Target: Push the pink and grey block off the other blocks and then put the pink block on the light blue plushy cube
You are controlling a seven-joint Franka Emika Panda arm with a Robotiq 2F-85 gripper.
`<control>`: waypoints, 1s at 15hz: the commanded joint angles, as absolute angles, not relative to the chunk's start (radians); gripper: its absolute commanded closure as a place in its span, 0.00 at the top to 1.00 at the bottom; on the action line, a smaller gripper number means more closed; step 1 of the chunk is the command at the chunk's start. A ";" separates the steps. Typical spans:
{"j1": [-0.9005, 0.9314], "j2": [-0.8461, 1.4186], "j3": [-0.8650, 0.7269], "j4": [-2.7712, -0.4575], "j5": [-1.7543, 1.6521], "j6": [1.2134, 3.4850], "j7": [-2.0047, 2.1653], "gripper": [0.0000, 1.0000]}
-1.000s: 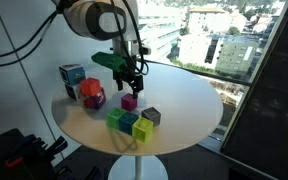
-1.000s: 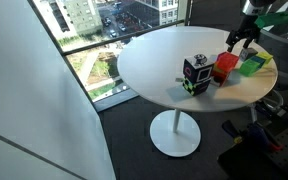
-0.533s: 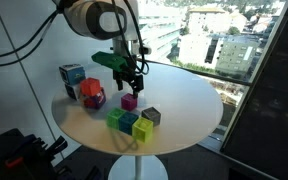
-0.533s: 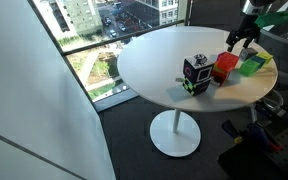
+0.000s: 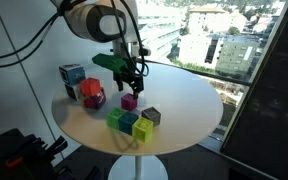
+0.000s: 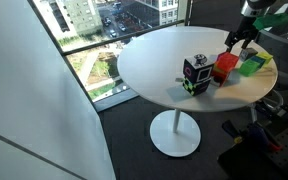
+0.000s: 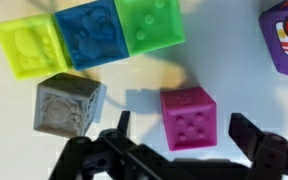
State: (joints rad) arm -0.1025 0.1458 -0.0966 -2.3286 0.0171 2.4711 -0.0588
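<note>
Hovering the gripper (image 5: 130,84), jaws spread wide and empty, just above the pink block (image 7: 188,117), barely shifting since a second ago. Finding it and the grey block (image 7: 69,103) already lying on the table (image 5: 199,120) beside the green, teal-blue and yellow-green blocks (image 7: 89,34), so probably grasping next. Needing to grasp the pink block before reaching the light blue plushy cube near the rim.

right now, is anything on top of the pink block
Nothing rests on the pink block: its dotted top face shows bare. The open pincer hangs above it, not touching. The face resting on the table is hidden.
</note>
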 commanded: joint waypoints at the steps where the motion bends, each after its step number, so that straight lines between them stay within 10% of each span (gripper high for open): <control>1: -0.099 0.163 -0.089 -2.321 0.017 2.510 -0.056 1.00; 15: -0.098 0.248 -0.074 -2.299 0.018 2.598 -0.074 1.00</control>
State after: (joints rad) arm -0.0956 0.2268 -0.0800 -2.3235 0.0170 2.5834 -0.0588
